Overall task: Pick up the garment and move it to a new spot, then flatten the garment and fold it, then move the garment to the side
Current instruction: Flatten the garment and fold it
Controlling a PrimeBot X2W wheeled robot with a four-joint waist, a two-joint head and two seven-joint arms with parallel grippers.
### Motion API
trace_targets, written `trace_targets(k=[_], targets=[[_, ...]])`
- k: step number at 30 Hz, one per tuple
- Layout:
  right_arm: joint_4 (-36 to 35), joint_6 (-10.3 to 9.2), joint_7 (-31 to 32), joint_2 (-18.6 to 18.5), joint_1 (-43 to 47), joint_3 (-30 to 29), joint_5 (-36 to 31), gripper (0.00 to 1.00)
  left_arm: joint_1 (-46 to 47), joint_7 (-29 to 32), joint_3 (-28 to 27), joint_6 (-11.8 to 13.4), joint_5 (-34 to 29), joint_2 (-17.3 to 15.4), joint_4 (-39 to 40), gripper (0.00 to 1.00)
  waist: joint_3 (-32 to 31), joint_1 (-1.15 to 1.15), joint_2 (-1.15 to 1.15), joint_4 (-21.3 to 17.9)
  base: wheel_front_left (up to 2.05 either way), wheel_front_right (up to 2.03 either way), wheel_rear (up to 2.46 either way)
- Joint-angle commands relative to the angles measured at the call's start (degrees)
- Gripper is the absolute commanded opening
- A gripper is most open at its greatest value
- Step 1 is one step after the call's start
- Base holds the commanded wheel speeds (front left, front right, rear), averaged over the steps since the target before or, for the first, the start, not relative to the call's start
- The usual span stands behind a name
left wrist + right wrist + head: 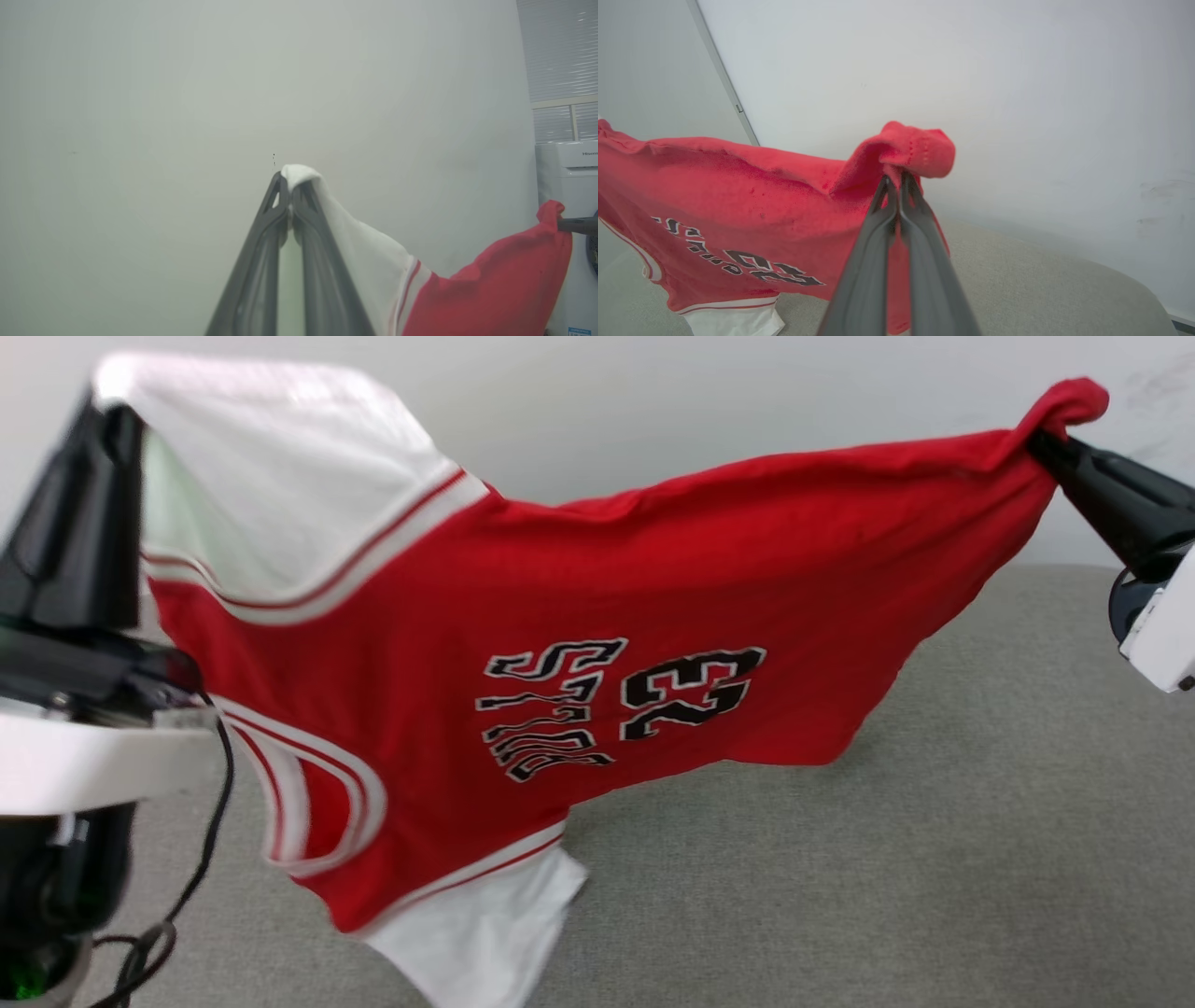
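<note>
Both claws are pinching the shirt aloft: left gripper upper left, right gripper upper right. Lowering evenly should be keeping it flat.

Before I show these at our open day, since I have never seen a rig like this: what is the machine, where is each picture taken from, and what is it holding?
It is a wheeled robot with two arms. The wide picture comes from a camera on its head; the other two come from cameras on its wrists, looking along each arm's two dark fingers. The left end effector is shut on a white sleeve of a red Bulls 23 jersey T-shirt. The right end effector is shut on a bunched red corner of its hem. The shirt hangs stretched between them, above a grey fabric surface, with a pale wall behind.
</note>
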State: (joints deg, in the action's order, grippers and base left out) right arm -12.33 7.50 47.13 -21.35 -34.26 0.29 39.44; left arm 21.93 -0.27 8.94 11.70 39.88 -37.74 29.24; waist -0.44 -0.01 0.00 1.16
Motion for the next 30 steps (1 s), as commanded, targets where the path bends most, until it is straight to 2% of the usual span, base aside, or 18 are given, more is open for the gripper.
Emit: trace_targets(k=[1,10,19,24,30], targets=[[-0.99,-0.02,0.08,0.43,-0.97,-0.37,-0.36,0.00,1.34,-0.39,-0.55,0.42,-0.43,-0.21,0.46,0.00,0.04,0.01,0.00,-1.01,0.00,0.00,0.00],[-7.06,-0.02,-0.62,3.84,-4.31,-2.25,-1.80,0.00,11.09,-0.68,-5.31,1.99,-0.81,-1.30,2.68,0.00,2.78,0.01,0.00,-4.65,0.00,0.00,0.00],[-7.74,-0.02,-2.93,3.81,-11.52,-4.36,-3.74,0.00,24.76,0.91,-6.98,0.79,-0.78,-4.04,-1.45,0.00,12.33,0.01,0.00,-6.36,0.00,0.00,0.00],[-5.79,-0.02,-5.89,2.29,-17.92,-4.07,-5.78,0.00,35.01,1.23,-5.98,-2.22,0.05,-4.88,-6.52,0.00,19.81,0.01,0.00,-6.61,0.00,0.00,0.00],[-0.27,-0.03,-12.12,0.88,-28.21,-2.39,-8.63,0.00,49.63,1.35,-2.79,-6.92,-1.34,-6.12,-17.31,0.00,28.56,0.01,0.00,-6.70,0.00,0.00,0.00]])
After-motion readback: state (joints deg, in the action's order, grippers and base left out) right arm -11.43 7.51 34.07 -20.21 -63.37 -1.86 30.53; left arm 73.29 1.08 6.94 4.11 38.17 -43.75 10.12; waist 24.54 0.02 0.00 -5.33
